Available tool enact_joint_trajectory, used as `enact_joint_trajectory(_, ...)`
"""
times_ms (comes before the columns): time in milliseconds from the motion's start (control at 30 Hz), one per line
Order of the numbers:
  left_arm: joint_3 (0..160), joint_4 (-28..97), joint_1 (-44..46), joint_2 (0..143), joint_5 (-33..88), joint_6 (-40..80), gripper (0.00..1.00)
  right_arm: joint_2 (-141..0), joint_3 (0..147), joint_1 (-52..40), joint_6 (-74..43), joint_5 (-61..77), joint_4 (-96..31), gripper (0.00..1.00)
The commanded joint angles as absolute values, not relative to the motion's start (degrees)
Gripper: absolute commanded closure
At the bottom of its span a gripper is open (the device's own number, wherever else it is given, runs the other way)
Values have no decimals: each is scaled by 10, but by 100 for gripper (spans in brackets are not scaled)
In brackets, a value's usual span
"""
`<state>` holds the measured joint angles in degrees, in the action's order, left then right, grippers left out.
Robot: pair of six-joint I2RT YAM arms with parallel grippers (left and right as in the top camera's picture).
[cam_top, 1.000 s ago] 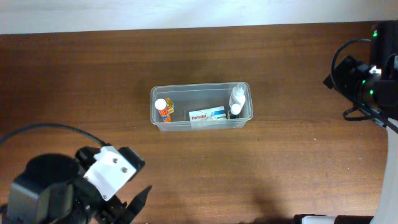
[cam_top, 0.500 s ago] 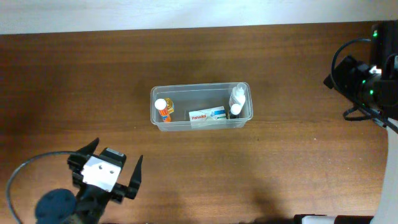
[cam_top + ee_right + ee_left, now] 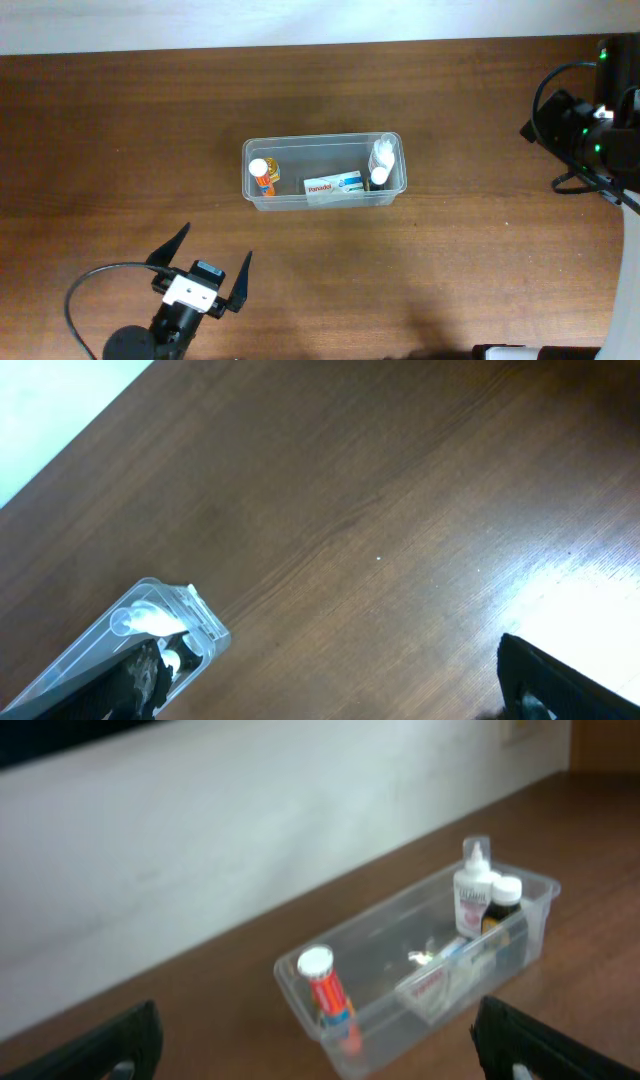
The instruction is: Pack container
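Jaws apart on left gripper (image 3: 216, 243) and right gripper (image 3: 322, 678); container (image 3: 320, 139) holds three bottles (image 3: 260, 172), one box (image 3: 333, 185).

Dark brown wooden table (image 3: 450, 260) with visible grain, a clear plastic container (image 3: 290, 200) stood directly on it near the middle, long sides parallel to the far edge.
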<state>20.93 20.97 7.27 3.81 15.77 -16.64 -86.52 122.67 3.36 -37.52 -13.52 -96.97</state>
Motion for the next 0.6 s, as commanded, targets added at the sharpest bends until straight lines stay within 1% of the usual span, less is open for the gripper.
enact_joint_trajectory(0,164,171,75,8,179,-163,1,-867,1232,38,-377,-142,-973,2)
enact_joint_trajectory(167,108,65,74,3,178,-163,1,-867,1232,38,-377,-142,-973,2)
enact_joint_trajectory(333,73,-10,74,3,162,-163,0,-867,1232,38,-377,-142,-973,2)
enact_joint_trajectory(567,44,-19,74,3,125,-164,1,-867,1232,38,-377,-142,-973,2)
